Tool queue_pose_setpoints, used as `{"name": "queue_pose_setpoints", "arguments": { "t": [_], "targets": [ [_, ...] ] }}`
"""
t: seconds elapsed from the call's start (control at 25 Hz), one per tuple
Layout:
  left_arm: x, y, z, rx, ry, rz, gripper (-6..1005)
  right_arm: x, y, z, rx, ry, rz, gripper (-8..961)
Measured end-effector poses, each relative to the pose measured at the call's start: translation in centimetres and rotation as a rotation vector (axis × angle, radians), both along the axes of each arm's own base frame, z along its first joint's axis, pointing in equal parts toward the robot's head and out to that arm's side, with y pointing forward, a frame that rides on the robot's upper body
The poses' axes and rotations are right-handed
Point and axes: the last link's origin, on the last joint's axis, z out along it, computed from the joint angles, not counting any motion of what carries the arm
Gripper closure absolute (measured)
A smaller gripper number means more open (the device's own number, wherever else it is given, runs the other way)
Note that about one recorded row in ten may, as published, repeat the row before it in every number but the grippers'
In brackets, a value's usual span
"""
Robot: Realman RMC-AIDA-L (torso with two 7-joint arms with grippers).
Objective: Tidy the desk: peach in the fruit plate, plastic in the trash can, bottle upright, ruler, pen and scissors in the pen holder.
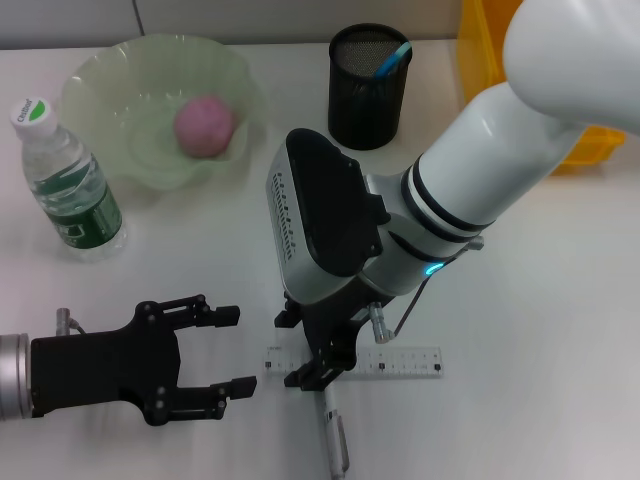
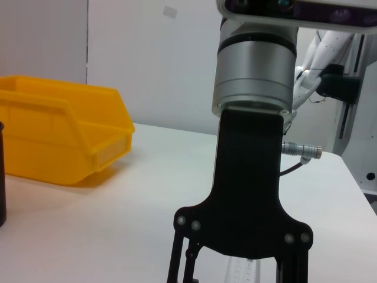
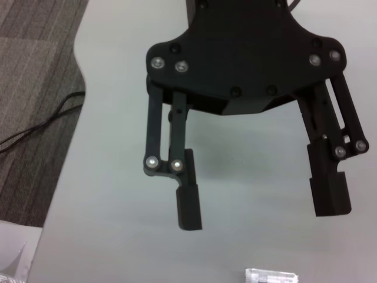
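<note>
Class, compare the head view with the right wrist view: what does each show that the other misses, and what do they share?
Only the head view: the peach in the fruit plate, the upright bottle, the pen holder, a pen on the desk, and the right claw down over the ruler. Only the right wrist view: carpet and a cable beyond the desk edge. Both: the left claw, open, beside the ruler's end.

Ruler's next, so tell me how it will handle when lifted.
The ruler lies flat on the desk, so probably hard to get under. It looks like clear plastic: likely light, slightly bendy, apt to slide. Right end effector is over it; left end effector sits beside.
</note>
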Motion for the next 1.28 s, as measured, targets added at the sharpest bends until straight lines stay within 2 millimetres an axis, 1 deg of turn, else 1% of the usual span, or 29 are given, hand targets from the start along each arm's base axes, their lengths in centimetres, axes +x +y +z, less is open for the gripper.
{"name": "queue_pose_setpoints", "arguments": {
  "t": [0.72, 1.0, 1.12, 1.28],
  "targets": [
    [0.12, -0.01, -0.03, 0.006, -0.012, 0.005, 215, 0.39, -0.61, -0.84, -0.008, -0.024, 0.033, 292],
    [0.1, 0.03, 0.06, 0.002, -0.014, 0.014, 215, 0.43, -0.74, -0.95, -0.015, -0.032, 0.04, 475],
    [0.1, 0.03, 0.07, 0.002, -0.013, 0.014, 215, 0.41, -0.7, -0.96, -0.015, -0.034, 0.042, 571],
    [0.1, 0.05, 0.09, 0.003, -0.014, 0.014, 215, 0.1, -0.67, -0.8, -0.017, -0.028, 0.041, 572]
  ]
}}
